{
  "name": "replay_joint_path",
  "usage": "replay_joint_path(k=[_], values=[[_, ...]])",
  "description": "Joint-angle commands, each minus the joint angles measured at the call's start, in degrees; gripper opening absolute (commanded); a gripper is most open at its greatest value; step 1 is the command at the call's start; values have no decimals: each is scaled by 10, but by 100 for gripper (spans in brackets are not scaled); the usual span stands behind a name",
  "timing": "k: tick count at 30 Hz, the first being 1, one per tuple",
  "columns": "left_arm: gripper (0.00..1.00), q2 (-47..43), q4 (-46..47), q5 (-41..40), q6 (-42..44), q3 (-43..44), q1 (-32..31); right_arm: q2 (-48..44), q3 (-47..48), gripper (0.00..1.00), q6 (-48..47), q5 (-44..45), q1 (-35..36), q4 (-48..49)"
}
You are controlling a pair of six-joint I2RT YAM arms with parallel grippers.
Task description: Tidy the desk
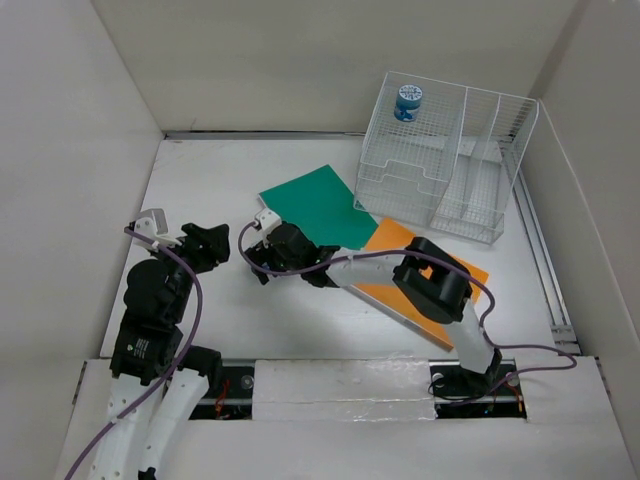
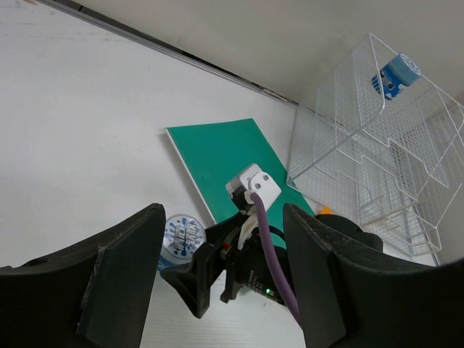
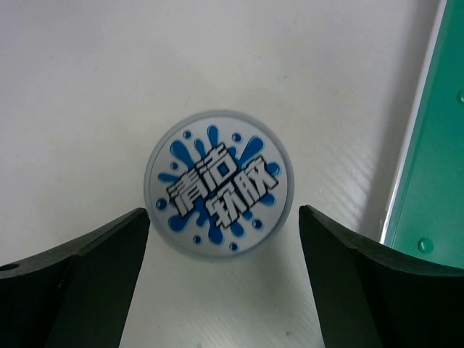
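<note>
**Right gripper poised over a tub; left arm waits**

Nearest the bases, the left gripper (image 1: pixel 205 245) hangs released at about 9 o'clock on the bench (image 1: pixel 290 325). Its fingers are spread and hold nothing. It points toward the other arm, probably to stay out of the way while keeping the work in its camera.

Just beyond it, at its 3 o'clock, the right arm reaches across from the 5 o'clock base. The right gripper (image 3: pixel 223 225) is also unclenched, with one finger on each side of a round tub (image 3: pixel 219 183) that has a blue splash lid. Neither finger touches the tub, which stands upright on the bench. The gripper looks centred on it for a grasp that has not been made yet.

An orange board (image 1: pixel 388 238) lies flat under the right forearm. A green board (image 1: pixel 318 205) lies at the tub's 1 o'clock, overlapping the orange one. Its edge is close to the tub, so a closing finger has little room on that side.

Farthest, at 1 o'clock, stands a wire rack (image 1: pixel 450 165). A second tub (image 1: pixel 408 102) sits at its top-left corner, though whether it is on or inside the top tier cannot be told. The rack is the likely place for the loose tub. The job seems about midway, since both boards are unsorted.
</note>
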Motion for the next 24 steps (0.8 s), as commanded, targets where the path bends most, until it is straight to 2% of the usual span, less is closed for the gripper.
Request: replay_joint_path(k=[1, 6, 9, 10, 13, 18, 22, 24], values=[[61, -6, 14, -4, -3, 17, -3, 26, 41, 88, 5, 26, 0, 47], [60, -6, 15, 1, -2, 17, -3, 36, 43, 83, 16, 29, 0, 97], [60, -6, 16, 2, -1, 16, -3, 20, 35, 63, 22, 29, 0, 127], [60, -4, 17, 2, -1, 16, -3, 14, 35, 52, 22, 28, 0, 125], [60, -6, 17, 5, -1, 16, -3, -43, 13, 43, 22, 32, 0, 124], [60, -6, 22, 16, 1, 12, -3, -226, -30, 39, -2, 70, -41, 88], [61, 0, 29, 35, 5, 8, -3, -325, -18, 39, -23, 67, -145, -11], [61, 0, 31, 42, 7, 6, -3, -343, 12, 39, -34, 61, -219, -45]])
